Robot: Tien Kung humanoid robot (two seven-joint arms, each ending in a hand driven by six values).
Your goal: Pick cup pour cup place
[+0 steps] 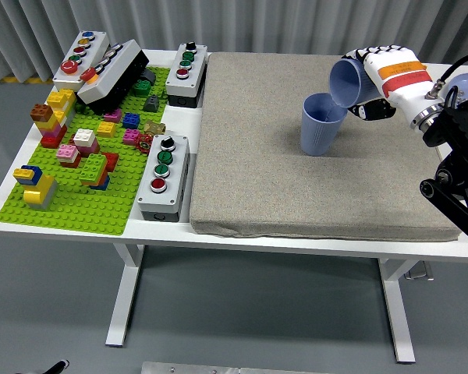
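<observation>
A blue cup (pixel 319 126) stands upright on the grey mat (pixel 312 171), right of its middle. Just above its right rim, my right hand (pixel 374 82) holds a second, paler blue cup (pixel 348 82) tipped on its side, mouth facing left and down over the standing cup. The hand's white fingers wrap the tilted cup from the right. The tilted cup's lower rim hangs close over the standing cup's rim; whether they touch I cannot tell. The left arm is mostly out of view.
Left of the mat lies a green baseplate (pixel 78 202) with several coloured bricks. Button boxes stand around it: one beside the mat's left edge (pixel 164 177), one at the back (pixel 186 74), two at the far left corner (pixel 82 57). Black robot hardware (pixel 460 164) fills the right edge.
</observation>
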